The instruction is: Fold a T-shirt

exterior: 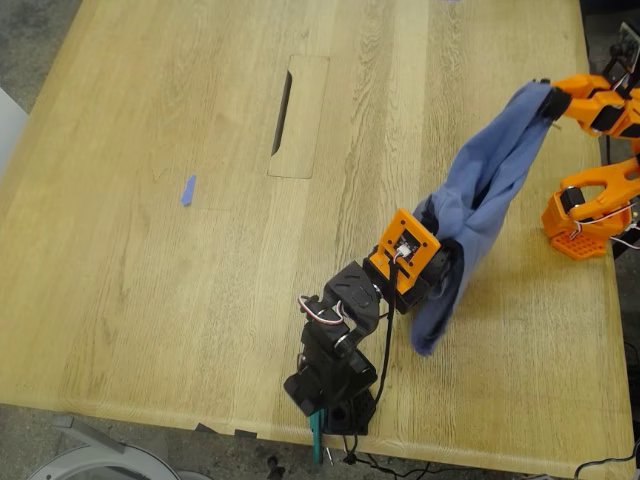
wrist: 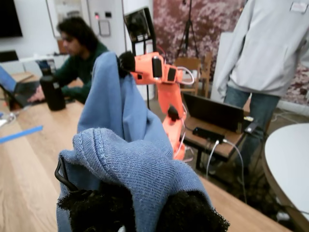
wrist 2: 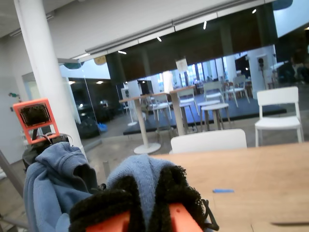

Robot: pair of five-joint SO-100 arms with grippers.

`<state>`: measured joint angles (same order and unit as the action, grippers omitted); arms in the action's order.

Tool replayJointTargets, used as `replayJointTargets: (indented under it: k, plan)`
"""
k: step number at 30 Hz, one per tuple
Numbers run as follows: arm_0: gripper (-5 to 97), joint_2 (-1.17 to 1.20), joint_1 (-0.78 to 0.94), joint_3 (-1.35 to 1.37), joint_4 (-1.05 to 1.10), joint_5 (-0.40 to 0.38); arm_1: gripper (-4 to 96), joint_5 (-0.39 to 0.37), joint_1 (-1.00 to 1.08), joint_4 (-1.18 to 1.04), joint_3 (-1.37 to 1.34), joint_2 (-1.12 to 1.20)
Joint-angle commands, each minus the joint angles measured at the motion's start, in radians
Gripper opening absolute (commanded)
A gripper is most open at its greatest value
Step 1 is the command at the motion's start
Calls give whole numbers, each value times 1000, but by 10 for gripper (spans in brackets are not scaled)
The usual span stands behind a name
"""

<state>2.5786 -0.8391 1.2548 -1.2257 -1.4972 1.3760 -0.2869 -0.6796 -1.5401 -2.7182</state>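
- The T-shirt (exterior: 488, 190) hangs in the air above the table (exterior: 150, 250), stretched between my two grippers on the exterior view's right; it is bunched, so I cannot make out the neck, the sleeves or any print.
- My first gripper (wrist: 145, 215) is on the black arm (exterior: 335, 350); its padded black fingers (wrist: 99, 208) are clenched on a fold of the T-shirt; in the first wrist view the cloth covers most of the jaws, so only their fuzzy tips show.
- My second gripper (wrist 2: 145, 203) is on the orange arm (exterior: 595, 195); it is clamped on the other end of the T-shirt, with blue cloth pressed between the black pads (wrist 2: 111, 203); in the exterior view this arm is partly cut off by the frame edge.
- A loose end of the T-shirt drops below the first gripper toward the table; I cannot tell if it touches the wood.
- A small blue scrap (exterior: 188, 190) lies on the table, well apart from the T-shirt, on the exterior view's left.
- The people behind the table in the first wrist view are blurred.
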Motion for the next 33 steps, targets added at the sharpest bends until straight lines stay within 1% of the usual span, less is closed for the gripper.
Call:
replayJointTargets:
  k: [1,4,10,15,20,23,26,29,33]
  plan:
    - [-1,120,32,155,72,-18,0,-9,11,32,-84,-72]
    - [-1,206,109,307,104,-26,0,-14,54,81,-207,-107]
    - [-1,385,272,615,199,-29,0,-31,133,261,-471,-147]
    - [-1,486,396,896,391,-34,0,-35,195,373,-653,-153]
    - [-1,529,549,1143,583,-35,0,-28,278,472,-821,-147]
    - [-1,526,621,1275,724,-37,0,-28,341,583,-937,-123]
    - [-1,518,695,1393,859,-40,0,-26,383,747,-1023,-43]
    - [-1,494,770,1482,985,-43,0,-20,413,923,-1057,103]
    - [-1,414,876,1542,1144,-43,0,-11,443,1124,-976,379]
